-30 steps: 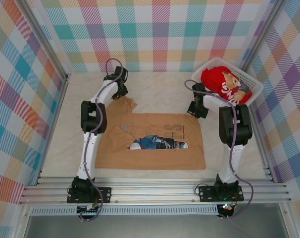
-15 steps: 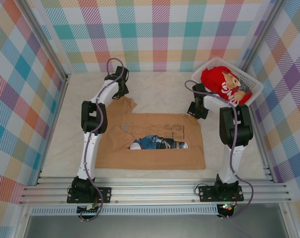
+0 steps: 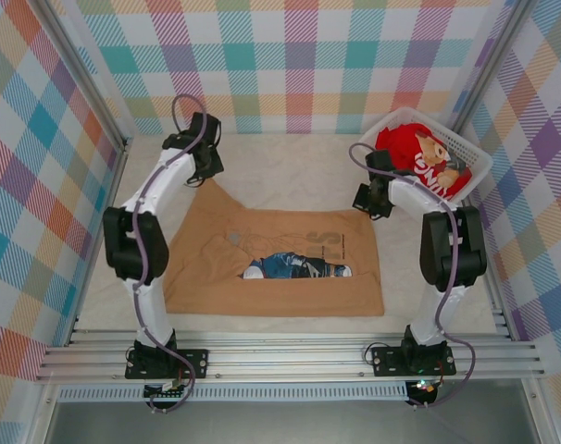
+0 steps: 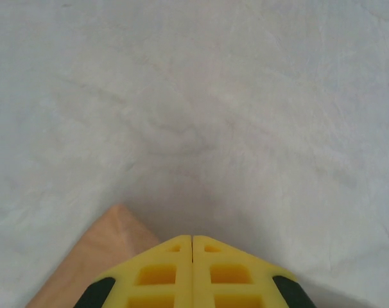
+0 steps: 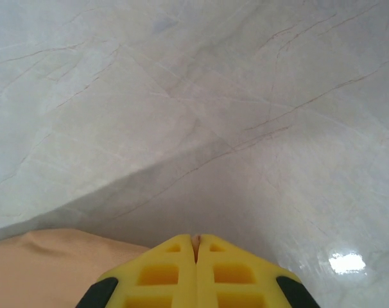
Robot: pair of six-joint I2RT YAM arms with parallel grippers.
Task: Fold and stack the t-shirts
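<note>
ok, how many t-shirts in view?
2. Tan t-shirt spread on the table between the arms, far corners pinched by left gripper and right gripper. Red t-shirt bunched in the white basket, far right; more may be hidden beneath it.

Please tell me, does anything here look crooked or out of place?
Yes. The tan t-shirt lies askew: its far left corner is drawn out to a point at the left gripper, so that side slants. The red t-shirt sits crumpled in the white basket, not folded.

White basket (image 3: 475, 151) at pale table's (image 3: 290, 171) far right corner
</note>
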